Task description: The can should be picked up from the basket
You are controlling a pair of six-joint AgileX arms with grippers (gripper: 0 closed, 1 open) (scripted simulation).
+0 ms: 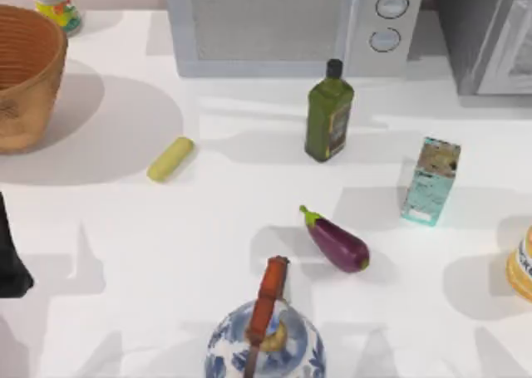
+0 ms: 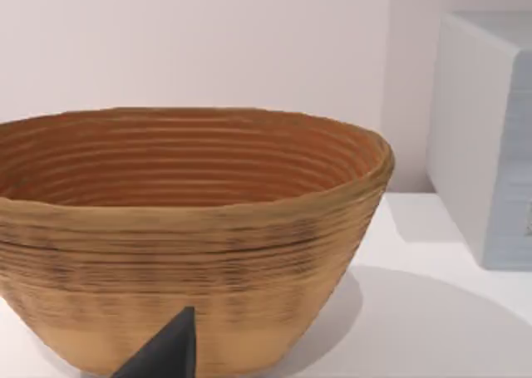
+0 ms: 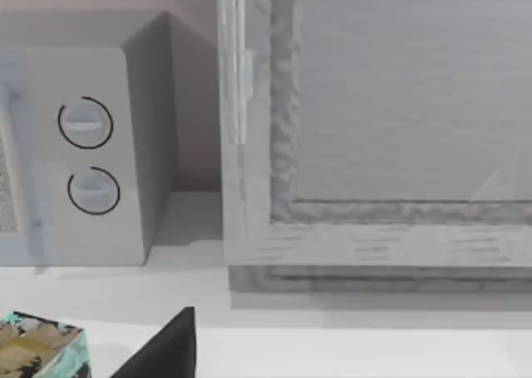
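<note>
White bench [image 1: 125, 270] under bright light; grey microwave [image 1: 291, 25] and grey cabinet [image 1: 486, 33] against a pale wall [image 2: 208, 37].

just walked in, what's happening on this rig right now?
Nothing is being handled yet. The left arm sits at the table's left edge, its wrist camera facing the wicker basket at the back left. The basket's inside is only partly visible, and no can is visible in it. Elsewhere on the table: olive-oil bottle, eggplant, teal carton, yellow cylinder, blue-and-white teapot, microwave at the back.
</note>
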